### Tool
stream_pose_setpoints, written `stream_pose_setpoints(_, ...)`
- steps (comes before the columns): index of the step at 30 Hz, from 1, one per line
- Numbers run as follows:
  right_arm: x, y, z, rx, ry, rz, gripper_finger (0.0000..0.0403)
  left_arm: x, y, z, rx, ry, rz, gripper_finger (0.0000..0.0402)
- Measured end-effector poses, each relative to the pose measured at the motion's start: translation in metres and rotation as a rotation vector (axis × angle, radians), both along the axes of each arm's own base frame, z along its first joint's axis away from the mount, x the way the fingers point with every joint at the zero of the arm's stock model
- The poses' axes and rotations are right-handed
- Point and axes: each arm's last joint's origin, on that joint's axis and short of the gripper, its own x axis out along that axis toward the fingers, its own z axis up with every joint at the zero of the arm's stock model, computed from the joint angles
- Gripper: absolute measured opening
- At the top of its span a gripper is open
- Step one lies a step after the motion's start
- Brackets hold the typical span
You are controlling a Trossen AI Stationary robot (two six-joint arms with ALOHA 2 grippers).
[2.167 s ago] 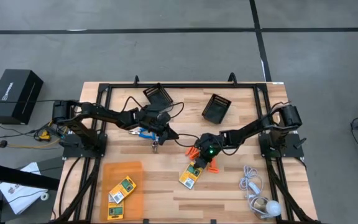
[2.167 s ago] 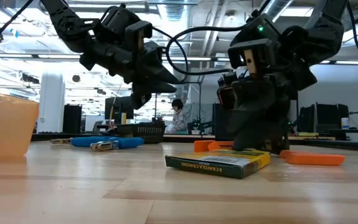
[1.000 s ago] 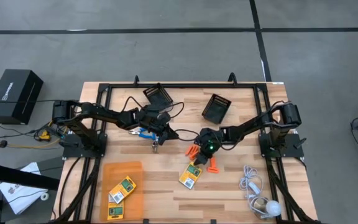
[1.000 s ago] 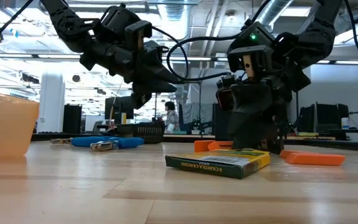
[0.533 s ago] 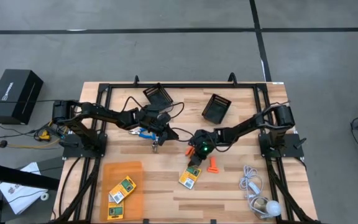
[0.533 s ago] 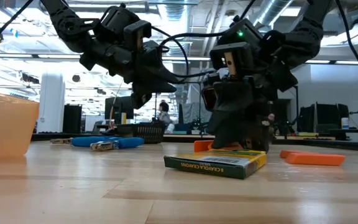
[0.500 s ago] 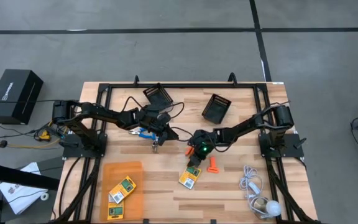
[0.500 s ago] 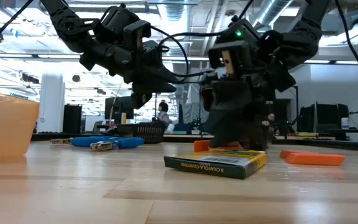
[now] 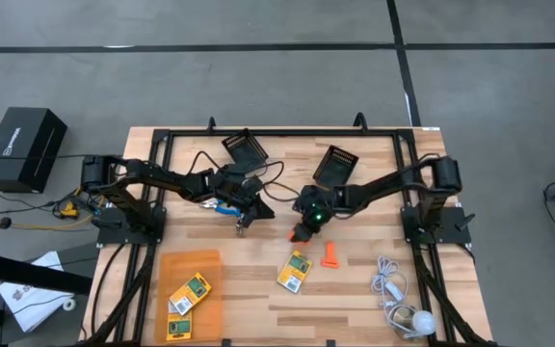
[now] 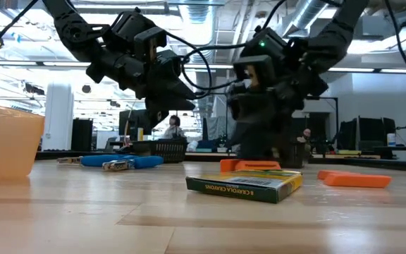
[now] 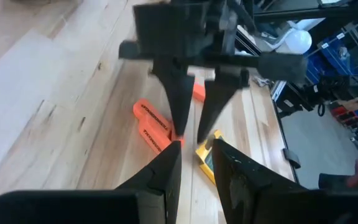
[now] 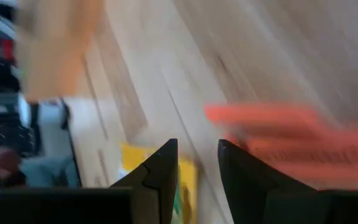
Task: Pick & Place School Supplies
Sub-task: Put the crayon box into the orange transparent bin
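A yellow-and-green crayon box (image 9: 295, 272) lies flat on the wood, with two orange pieces (image 9: 330, 253) (image 11: 154, 127) beside it. The blue-handled pliers (image 9: 222, 205) lie under my left arm. My left gripper (image 9: 261, 211) hangs above the table's middle, open and empty. My right gripper (image 9: 300, 229) faces it from close by, hovering over the orange pieces (image 12: 291, 134). It is open too (image 11: 188, 127), with nothing between its fingers. Two more crayon boxes (image 9: 189, 291) lie in the orange tray (image 9: 176, 265).
Two black mesh bins (image 9: 246, 147) (image 9: 335, 164) lie tipped near the far edge. A white cord with a bulb (image 9: 403, 310) rests at the near right corner. A black frame (image 9: 162, 145) runs around the table. Bare wood lies between the tray and the crayon box.
My right gripper has risen and gone toward the table's far edge and left, away from the crayon box and closer to my left gripper. One orange piece that it stood over now shows clear beside the box.
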Motion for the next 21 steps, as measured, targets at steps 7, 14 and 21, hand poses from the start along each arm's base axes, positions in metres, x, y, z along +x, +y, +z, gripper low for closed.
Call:
stream_pose_setpoints(7,-0.020,0.008,-0.005,-0.005,0.087,0.052,0.0108,0.000,0.000,0.001,0.002,-0.010,0.001,0.0085)
stream_pose_setpoints(14,-0.021,0.023,-0.009,0.016,0.114,0.094,0.0108,0.001,0.000,0.001,0.008,-0.017,0.008,0.0085)
stream_pose_setpoints(21,-0.023,0.034,-0.010,0.013,0.132,0.104,0.0108,0.001,0.000,0.001,0.008,-0.016,0.007,0.0085)
